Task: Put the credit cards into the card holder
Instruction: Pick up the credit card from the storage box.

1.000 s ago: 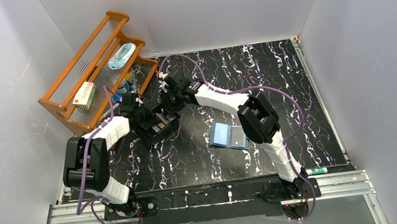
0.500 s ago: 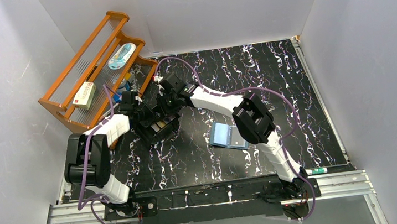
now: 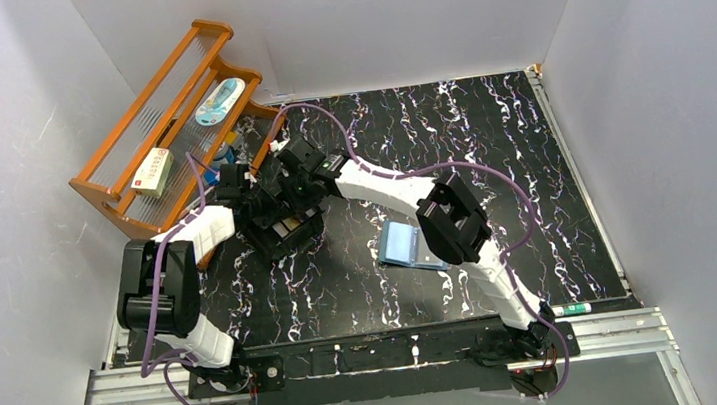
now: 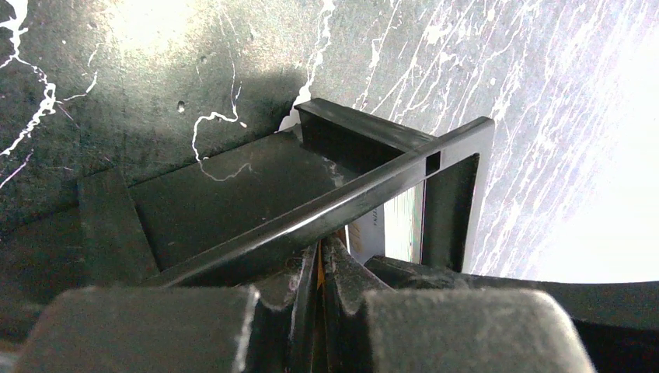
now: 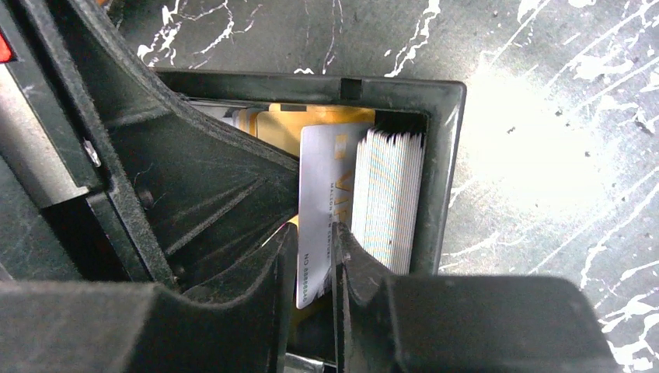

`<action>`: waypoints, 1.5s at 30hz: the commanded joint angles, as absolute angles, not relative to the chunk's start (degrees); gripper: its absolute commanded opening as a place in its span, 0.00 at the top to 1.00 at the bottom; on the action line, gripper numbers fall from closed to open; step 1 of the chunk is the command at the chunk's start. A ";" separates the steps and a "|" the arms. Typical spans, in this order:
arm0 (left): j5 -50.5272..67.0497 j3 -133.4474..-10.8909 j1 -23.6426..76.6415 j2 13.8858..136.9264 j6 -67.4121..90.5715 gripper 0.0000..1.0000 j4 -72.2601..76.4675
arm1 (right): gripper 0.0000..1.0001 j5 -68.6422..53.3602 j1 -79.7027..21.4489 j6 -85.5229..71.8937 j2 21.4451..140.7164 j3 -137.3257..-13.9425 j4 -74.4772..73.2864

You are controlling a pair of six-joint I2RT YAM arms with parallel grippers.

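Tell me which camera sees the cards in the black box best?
Right wrist: it looks straight into the black box at the cards standing on edge. Top external shows only a tan speck; left wrist shows one sliver.

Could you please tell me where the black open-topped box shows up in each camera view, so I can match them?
Top external: the black box sits left of centre on the table.
Left wrist: its rim runs diagonally across the middle, just above the jaws.
Right wrist: its walls frame the upper middle and right, with the cards standing inside.
Shared landmark: the black, white-veined table surface, seen in all three.
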State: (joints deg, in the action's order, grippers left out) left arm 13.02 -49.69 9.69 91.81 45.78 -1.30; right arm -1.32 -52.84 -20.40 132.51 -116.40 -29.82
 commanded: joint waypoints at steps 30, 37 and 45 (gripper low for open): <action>16.66 -64.30 8.53 74.33 37.60 0.51 -20.21 | 1.00 -0.35 -52.49 -25.31 117.53 -106.37 -18.03; 23.18 -65.23 8.59 73.02 32.66 0.55 -24.92 | 1.00 -2.77 -50.88 -29.87 106.16 -91.56 -8.23; 25.75 -62.48 11.20 71.65 31.70 0.61 -25.14 | 1.00 0.03 -50.70 -32.59 92.76 -75.01 -7.08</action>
